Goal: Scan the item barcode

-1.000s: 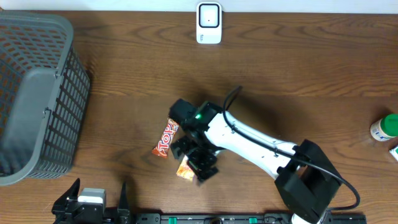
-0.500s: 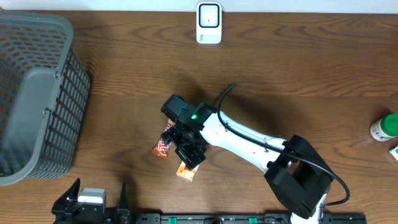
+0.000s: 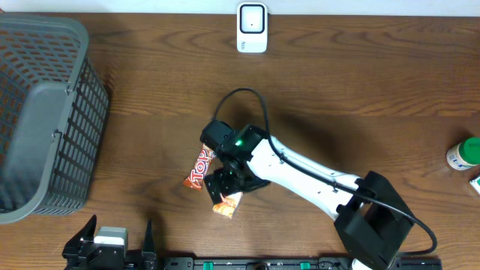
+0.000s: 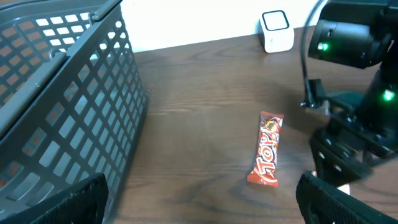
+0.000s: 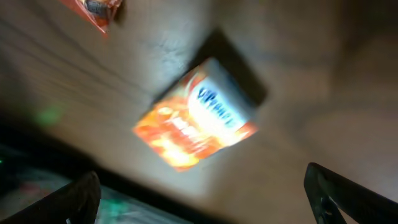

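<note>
A small orange and white packet point(image 3: 226, 204) lies on the wooden table near its front edge. My right gripper point(image 3: 229, 187) hovers open just over it, touching nothing. The right wrist view shows the packet point(image 5: 196, 115) blurred, ahead of the open right gripper point(image 5: 200, 177). A red candy bar point(image 3: 199, 169) lies just left of it, also seen in the left wrist view point(image 4: 267, 149). The white scanner point(image 3: 252, 28) stands at the table's far edge. My left gripper point(image 3: 120, 231) rests open at the front left, empty point(image 4: 200, 193).
A large grey mesh basket point(image 3: 41, 112) fills the left side of the table. A green-capped bottle point(image 3: 463, 154) stands at the right edge. The right arm point(image 3: 315, 176) stretches across from the front right corner.
My right wrist has turned and shifted slightly toward the far edge over the orange packet, uncovering more of it. Its jaws have widened a little. The left arm has stayed still.
</note>
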`<state>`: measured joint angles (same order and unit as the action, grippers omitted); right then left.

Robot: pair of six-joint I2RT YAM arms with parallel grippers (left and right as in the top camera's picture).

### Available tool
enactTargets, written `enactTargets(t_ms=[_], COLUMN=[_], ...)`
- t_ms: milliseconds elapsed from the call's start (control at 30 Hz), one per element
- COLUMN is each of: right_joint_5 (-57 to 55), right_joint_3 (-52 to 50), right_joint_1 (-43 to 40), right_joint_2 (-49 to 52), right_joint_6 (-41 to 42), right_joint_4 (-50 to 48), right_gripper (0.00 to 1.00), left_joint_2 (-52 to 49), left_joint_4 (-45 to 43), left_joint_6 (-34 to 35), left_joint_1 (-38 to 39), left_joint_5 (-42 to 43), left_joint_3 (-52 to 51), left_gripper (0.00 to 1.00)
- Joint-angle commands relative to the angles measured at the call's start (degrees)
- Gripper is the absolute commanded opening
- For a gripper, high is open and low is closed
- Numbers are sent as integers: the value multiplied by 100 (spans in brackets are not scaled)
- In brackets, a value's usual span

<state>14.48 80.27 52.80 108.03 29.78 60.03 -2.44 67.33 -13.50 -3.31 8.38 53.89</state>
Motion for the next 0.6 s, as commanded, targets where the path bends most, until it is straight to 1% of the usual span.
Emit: enactTargets(t_ms=[0, 200, 300, 567], right_joint_5=[-861, -866, -861, -748], right_joint_3=[-195, -981, -1257, -1491], right_joint_1=[282, 472, 463, 470], right_joint_2=[-81, -81, -81, -79], right_joint_6=[-2170, -3377, -3418, -3458], right_joint_4=[-249, -1294, -1421, -1670], right_gripper=[99, 99, 99, 99], left_joint_2=[13, 13, 13, 13], left_joint_4=[-2, -2, -2, -2], left_joint_6=[-13, -13, -13, -13], left_joint_1=[13, 13, 13, 13], left_joint_5=[-52, -52, -52, -52], left_joint_3=[33, 33, 33, 33], left_gripper=[96, 96, 96, 96])
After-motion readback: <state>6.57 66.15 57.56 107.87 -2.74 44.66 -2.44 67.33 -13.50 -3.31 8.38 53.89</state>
